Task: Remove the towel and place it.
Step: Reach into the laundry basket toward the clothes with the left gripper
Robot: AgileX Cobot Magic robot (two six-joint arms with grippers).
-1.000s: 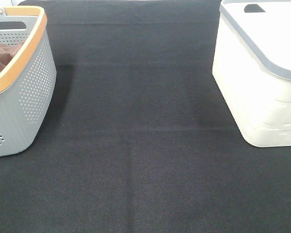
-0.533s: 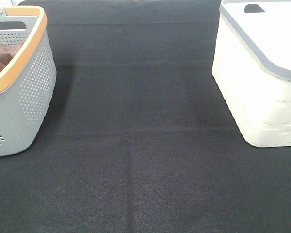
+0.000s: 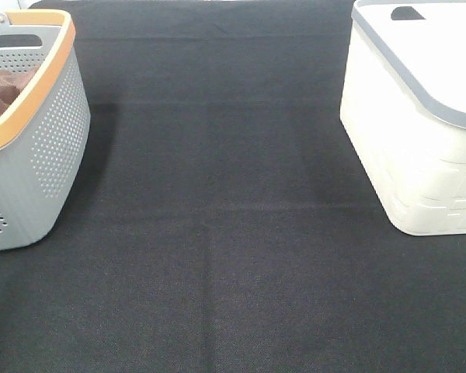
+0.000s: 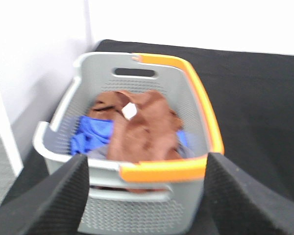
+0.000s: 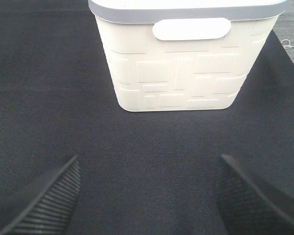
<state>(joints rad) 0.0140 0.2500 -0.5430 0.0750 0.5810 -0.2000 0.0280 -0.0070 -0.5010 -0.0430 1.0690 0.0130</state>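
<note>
Far left of the black mat (image 3: 217, 233): grey basket (image 3: 43, 155) w/ orange rim, perforated walls, handle slot in the end wall. Only part of it is in the high view.

Towel (image 4: 147, 134) is inside this basket, crumpled on top of the pile. It's reddish-brown, w/ a small white tag (image 4: 129, 111) facing up near the middle. A fold of it hangs twd the basket's near end wall. A blue cloth (image 4: 90, 134) lies under it and beside it, showing on one side and a sliver on the other.

L gripper (image 4: 147, 160): seen in wrist view only. Fingers (image 4: 63, 196) spread wide apart, nothing btwn them, gripping nothing. The basket's near end sits in the gap as the cam sees it; can't tell if the tips touch the basket. Wrist pic is a bit blurred.

Centre of the mat: bare dark fabric w/ faint crease lines.

Right side: white basket (image 3: 412, 155) w/ grey rim, block pattern moulded into the walls, oval handle cut-out at the end. Well apart from the grey basket. Inside is washed out, can't tell contents.

R gripper (image 5: 149, 160): wrist view only. Fingers (image 5: 44, 200) spread wide, empty, over the mat, short of the white basket's end wall (image 5: 186, 73), not touching it.
</note>
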